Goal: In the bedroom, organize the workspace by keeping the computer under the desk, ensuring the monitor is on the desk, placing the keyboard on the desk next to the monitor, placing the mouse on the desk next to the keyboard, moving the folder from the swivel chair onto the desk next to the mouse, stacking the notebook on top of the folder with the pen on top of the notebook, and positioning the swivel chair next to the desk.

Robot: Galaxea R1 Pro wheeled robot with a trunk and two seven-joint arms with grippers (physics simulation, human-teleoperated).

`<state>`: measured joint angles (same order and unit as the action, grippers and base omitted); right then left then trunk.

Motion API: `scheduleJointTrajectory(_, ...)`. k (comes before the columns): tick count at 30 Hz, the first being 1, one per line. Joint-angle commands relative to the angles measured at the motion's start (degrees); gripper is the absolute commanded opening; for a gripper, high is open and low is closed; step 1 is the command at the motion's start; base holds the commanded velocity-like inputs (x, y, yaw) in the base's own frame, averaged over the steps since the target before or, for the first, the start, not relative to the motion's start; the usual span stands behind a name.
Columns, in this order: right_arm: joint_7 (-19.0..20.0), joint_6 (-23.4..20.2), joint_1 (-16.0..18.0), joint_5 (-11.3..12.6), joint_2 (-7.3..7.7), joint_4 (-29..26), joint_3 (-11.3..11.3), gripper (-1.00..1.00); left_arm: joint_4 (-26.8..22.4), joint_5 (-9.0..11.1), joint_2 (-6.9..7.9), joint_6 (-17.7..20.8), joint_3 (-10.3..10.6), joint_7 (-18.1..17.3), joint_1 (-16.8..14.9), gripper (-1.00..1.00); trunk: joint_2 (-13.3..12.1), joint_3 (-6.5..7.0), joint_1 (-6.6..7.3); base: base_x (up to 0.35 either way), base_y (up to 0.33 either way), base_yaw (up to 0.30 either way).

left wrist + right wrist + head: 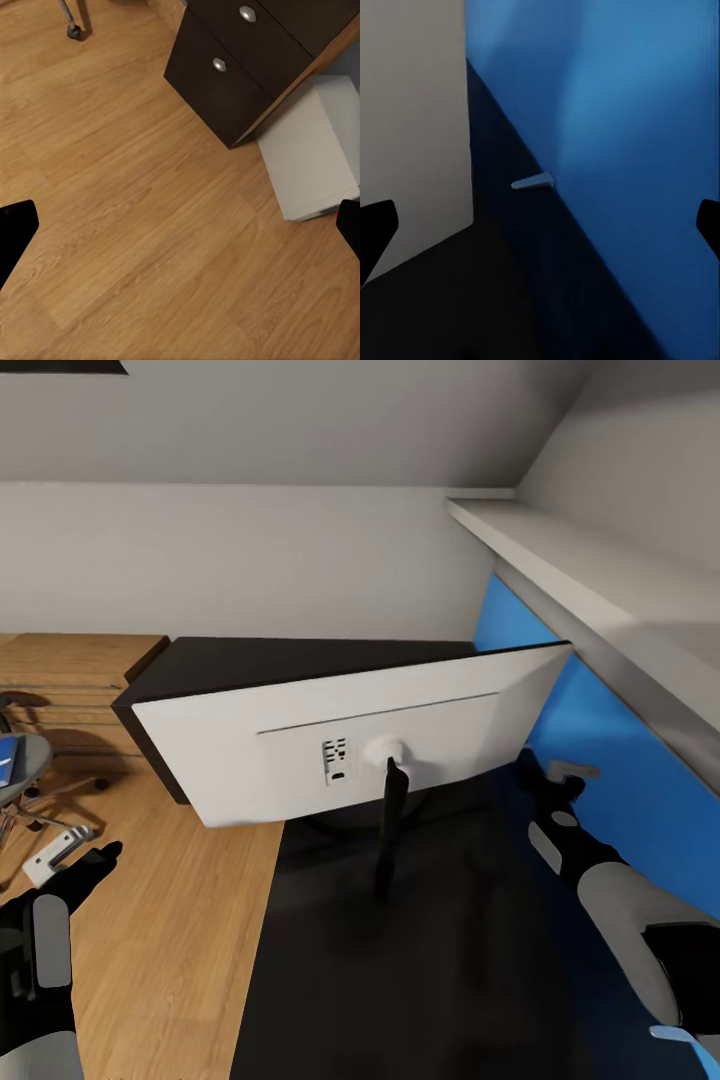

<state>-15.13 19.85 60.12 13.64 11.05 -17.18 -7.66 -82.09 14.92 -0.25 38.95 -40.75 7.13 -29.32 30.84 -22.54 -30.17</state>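
Blue wall (640, 780) and a grey ledge (600, 590) bordered the glossy black counter (420, 960) on its right side. Over that counter the right pincer (556, 772) stood with jaws spread wide, empty, close to the blue wall and just beside the monitor (350, 745). The monitor stood on the counter, its pale back facing the head camera, tilted on a thin black stem (392, 830). Out over the wooden floor (170, 940), the left pincer (72, 857) was also open and empty. Its wrist camera showed the computer (315, 150) on the floor beside black round-knobbed drawers (225, 75). The swivel chair (25, 770) stood farther left.
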Motion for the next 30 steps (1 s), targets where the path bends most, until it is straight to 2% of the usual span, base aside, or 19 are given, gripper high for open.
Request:
scheduleJointTrajectory(1,-0.2,0.2,0.1,0.5,0.73,0.0,-1.5,1.00,-0.1,0.6,-0.01,0.3,-0.1,0.4,0.0,1.00,0.1,-0.14,0.00,0.000,0.000,0.000)
scheduleJointTrajectory(30,-0.3,0.2,0.0,0.5,0.82,0.1,-1.5,1.00,-0.2,0.6,0.05,0.3,-0.1,0.4,0.0,1.00,0.1,-2.69,0.00,0.000,0.000,0.000)
